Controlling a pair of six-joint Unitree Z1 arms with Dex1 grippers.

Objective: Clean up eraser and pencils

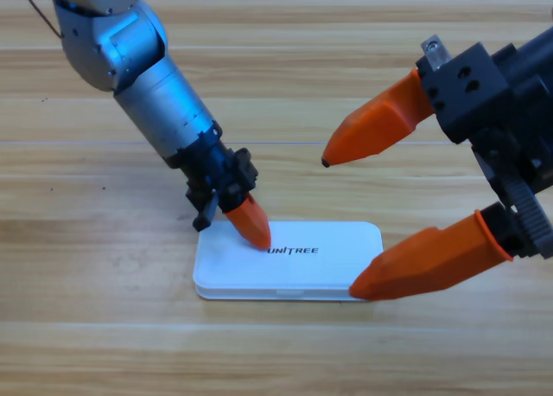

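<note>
Wooden bench (276,50): white Unitree case (289,262) lidded, eraser and pencils unseen, presumably stowed; left hand (251,225), grip indeterminate, on lid; right hand (341,226) wide beside case.

White case (298,266) lies flat and closed on the wooden table (276,353), lettering up; left gripper (251,225) points down with its orange tip touching the lid's far left part; right gripper (359,227) at the right edge, jaws spread wide, lower jaw tip high above the table, only overlapping the case's near right corner in view.
</note>
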